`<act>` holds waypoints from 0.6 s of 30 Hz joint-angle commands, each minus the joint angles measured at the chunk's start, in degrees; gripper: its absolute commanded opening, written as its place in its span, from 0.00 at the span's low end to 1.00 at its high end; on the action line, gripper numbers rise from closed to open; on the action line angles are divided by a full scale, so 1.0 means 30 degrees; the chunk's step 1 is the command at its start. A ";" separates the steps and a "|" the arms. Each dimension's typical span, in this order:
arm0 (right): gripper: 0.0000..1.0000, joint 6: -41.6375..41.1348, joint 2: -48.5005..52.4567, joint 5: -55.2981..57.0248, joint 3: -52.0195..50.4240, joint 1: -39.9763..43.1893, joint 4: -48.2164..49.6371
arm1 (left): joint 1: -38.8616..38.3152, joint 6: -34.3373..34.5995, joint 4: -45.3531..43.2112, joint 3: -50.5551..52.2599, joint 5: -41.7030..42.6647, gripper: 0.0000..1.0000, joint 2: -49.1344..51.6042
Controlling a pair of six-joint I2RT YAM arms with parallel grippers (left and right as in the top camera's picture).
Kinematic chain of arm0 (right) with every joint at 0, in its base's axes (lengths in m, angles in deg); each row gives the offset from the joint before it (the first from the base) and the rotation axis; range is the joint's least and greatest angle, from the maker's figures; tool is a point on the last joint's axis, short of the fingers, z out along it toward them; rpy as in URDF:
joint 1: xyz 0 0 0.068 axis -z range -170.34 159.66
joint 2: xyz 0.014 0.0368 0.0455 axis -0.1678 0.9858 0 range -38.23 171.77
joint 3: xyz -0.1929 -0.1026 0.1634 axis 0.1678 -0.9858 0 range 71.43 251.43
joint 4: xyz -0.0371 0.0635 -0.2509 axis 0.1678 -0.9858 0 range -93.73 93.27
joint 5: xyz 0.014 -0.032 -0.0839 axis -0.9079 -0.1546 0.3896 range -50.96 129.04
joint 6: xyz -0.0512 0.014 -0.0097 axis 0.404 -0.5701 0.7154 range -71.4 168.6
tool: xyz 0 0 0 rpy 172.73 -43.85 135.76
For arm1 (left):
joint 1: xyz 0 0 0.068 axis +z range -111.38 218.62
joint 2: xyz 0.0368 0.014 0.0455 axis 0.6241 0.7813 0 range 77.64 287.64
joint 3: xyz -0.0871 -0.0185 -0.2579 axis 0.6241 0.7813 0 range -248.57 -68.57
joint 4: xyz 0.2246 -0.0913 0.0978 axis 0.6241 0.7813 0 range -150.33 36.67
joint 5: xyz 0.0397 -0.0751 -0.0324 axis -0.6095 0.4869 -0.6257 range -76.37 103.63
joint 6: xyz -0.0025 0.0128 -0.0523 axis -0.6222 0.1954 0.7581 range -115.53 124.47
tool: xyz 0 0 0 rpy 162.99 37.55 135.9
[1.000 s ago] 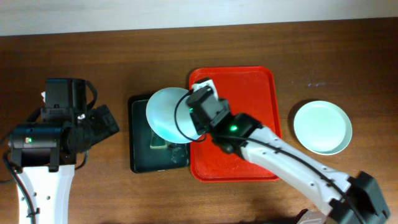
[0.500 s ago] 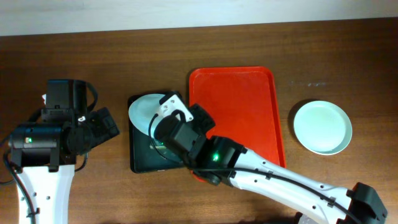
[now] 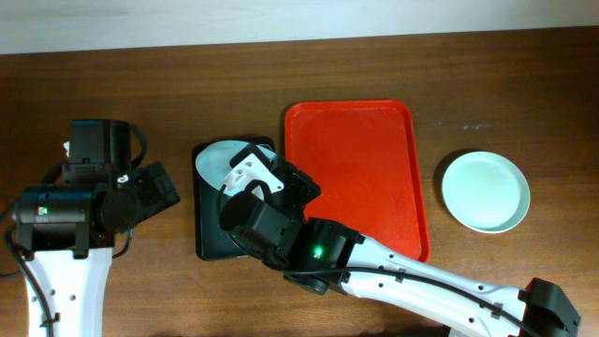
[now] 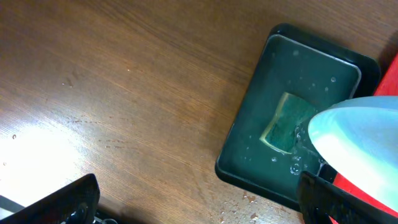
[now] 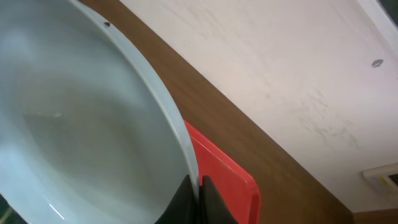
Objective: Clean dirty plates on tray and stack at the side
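Observation:
My right gripper [image 5: 200,198] is shut on the rim of a pale plate [image 5: 81,124]. It holds the plate tilted over the black tray; in the overhead view only the plate's far edge [image 3: 217,159] shows from under the arm. The plate also shows in the left wrist view [image 4: 364,140]. The red tray [image 3: 356,178] has nothing on it. A clean pale-mint plate [image 3: 485,191] lies on the table to its right. My left gripper [image 4: 199,202] is open and empty, above bare table left of the black tray.
A black tray [image 3: 208,239] with water and a green sponge [image 4: 287,123] stands left of the red tray. Water drops lie on the table by its near edge. The left arm fills the left side.
My right arm has carried the plate left, off the red tray and up over the black tray. The left arm has not moved.

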 commanded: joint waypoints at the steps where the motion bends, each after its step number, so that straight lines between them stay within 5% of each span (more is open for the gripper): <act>1: 0.04 0.0117 -0.0415 0.0729 0.0437 -0.0095 0.0146 | 0.0095 0.0226 0.0015 -0.0226 0.0080 0.99 -0.0080; 13: 0.04 -0.0204 -0.0415 0.0721 0.0437 -0.0066 0.0036 | 0.0095 0.0226 0.0015 -0.0226 0.0080 0.99 -0.0080; 15: 0.04 -0.1974 -0.0408 0.0721 0.0430 0.0146 -0.0568 | 0.0095 0.0226 0.0022 -0.0226 0.0080 0.99 -0.0080; 18: 0.04 -0.9173 -0.0342 -0.1625 0.0430 0.1377 -0.3876 | 0.0095 0.0226 0.0015 -0.0226 0.0080 0.99 -0.0080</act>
